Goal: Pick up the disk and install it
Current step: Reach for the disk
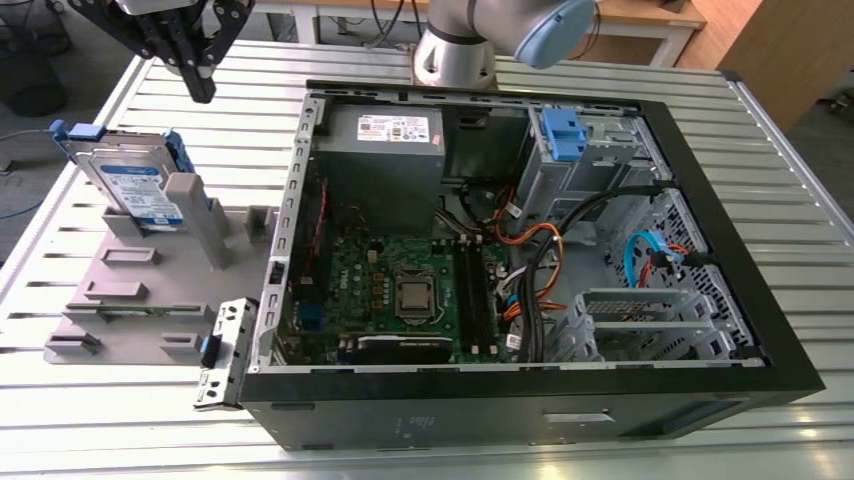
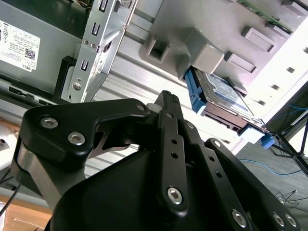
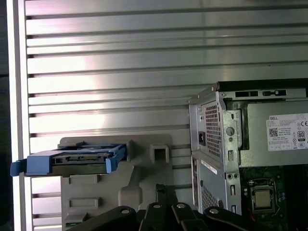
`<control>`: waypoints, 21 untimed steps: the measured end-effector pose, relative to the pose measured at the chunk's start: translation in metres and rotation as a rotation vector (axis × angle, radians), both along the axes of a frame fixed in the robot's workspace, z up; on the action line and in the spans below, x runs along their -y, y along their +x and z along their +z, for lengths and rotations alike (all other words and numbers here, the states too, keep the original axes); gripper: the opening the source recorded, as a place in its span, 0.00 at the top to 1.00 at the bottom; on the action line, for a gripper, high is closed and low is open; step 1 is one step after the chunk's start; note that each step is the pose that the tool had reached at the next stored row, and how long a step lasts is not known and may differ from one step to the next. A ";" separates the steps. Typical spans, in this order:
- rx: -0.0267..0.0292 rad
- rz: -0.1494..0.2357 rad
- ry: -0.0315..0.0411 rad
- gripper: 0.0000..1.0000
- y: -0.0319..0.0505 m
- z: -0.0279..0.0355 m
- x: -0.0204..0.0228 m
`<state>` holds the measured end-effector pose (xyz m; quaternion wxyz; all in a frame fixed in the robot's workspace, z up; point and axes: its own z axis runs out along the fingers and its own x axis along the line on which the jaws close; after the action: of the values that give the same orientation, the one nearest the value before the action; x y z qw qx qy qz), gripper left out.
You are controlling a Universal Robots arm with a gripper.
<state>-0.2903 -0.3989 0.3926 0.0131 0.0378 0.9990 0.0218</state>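
Exterior view, step: judged to be the approach for the pickup. The claw (image 1: pixel 200 88) hangs over the far part of the counter (image 1: pixel 787 150), carrying nothing, well apart from the disk (image 1: pixel 140 190).
Exterior view, disk: it stands on edge, leaning, in the grey stand (image 1: pixel 120 290) at the exterior view's left of the open computer case (image 1: pixel 534 420).
Exterior view, claw state: it is closed.
Exterior view, pickup calls for: likely coming down over the disk's upper edge, clear of the stand's posts.
Exterior view, in the way: cables cross the case. A blue bracket (image 1: pixel 567 135) sits in the far bay, beside the power supply (image 1: pixel 380 140).
Second wrist view: the claw (image 2: pixel 166 98) is apart from the disk (image 2: pixel 219 91), which sits in the stand (image 2: pixel 216 29).
First wrist view: the disk (image 3: pixel 77 161) is seen edge-on in the stand (image 3: pixel 144 168), with the claw (image 3: pixel 161 190) apart from it.
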 end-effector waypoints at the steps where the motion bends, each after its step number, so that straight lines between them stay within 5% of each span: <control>1: 0.0000 0.000 0.0000 0.89 0.0000 0.0000 0.0000; 21: -0.0001 0.000 0.0000 0.89 -0.0081 0.0000 0.0000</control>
<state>-0.2984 -0.3989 0.3925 0.0130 0.0379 0.9990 0.0218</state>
